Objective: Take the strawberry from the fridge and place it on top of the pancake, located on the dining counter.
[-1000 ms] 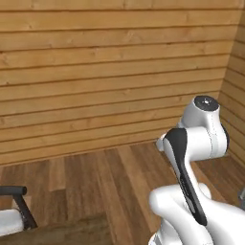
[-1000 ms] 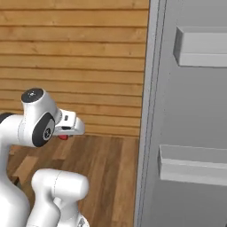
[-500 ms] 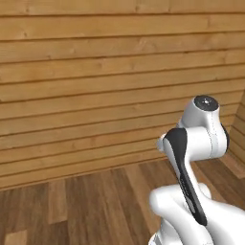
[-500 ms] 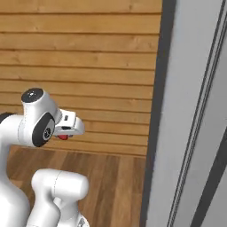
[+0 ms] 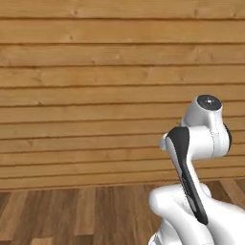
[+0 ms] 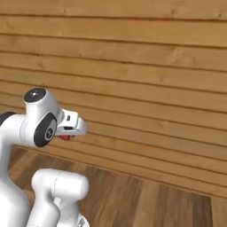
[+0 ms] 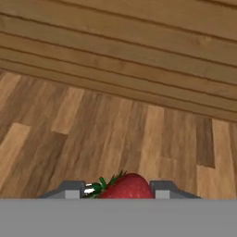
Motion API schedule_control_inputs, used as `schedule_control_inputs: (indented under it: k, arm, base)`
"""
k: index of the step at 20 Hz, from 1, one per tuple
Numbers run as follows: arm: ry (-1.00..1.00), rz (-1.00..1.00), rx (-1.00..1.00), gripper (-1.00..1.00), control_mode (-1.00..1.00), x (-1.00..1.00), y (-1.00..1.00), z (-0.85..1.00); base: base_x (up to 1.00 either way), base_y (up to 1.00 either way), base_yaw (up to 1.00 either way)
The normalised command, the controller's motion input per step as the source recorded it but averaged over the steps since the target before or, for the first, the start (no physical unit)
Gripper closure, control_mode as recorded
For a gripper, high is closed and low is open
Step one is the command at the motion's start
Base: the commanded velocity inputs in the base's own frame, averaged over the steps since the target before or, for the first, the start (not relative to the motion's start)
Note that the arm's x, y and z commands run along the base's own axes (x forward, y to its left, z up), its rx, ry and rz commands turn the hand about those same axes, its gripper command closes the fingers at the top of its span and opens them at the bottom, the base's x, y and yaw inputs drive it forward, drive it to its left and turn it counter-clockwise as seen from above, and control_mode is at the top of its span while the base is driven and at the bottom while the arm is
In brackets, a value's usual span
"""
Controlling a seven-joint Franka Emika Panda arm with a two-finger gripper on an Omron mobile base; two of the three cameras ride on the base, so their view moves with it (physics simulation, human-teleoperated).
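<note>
The strawberry (image 7: 127, 187), bright red with a green leafy cap, sits between my two grey fingertips (image 7: 73, 189) at the bottom of the hand view. My gripper (image 7: 119, 190) is shut on it. From the right base camera a small red bit of the strawberry (image 6: 65, 137) peeks out under my white hand (image 6: 71, 125), which is held up in front of a plank wall. The fridge, the pancake and the dining counter are out of view.
A wall of horizontal wooden planks (image 5: 95, 86) spans the scene ahead. Brown wood flooring (image 7: 115, 134) runs below it. My white arm (image 5: 201, 143) stands folded at the lower right of the left base view.
The whole picture has swept sideways as the base turned: the grey fridge door has slid out of the right base view and a dark frame out of the left. The hand still holds the berry.
</note>
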Motion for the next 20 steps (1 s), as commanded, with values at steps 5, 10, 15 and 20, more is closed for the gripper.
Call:
schedule_control_inputs:
  k: [5,10,15,20]
  arm:
    - [0.00,0.00,0.00,1.00,1.00,0.00,0.00,0.00]
    - [0.00,0.00,0.00,1.00,1.00,0.00,0.00,0.00]
    - [0.00,0.00,0.00,1.00,1.00,0.00,0.00,0.00]
    - [0.00,0.00,0.00,1.00,1.00,0.00,0.00,0.00]
  base:
    - [0.96,0.48,0.60]
    - [0.86,0.29,0.66]
    - [0.85,0.04,0.72]
    - [0.64,0.00,0.83]
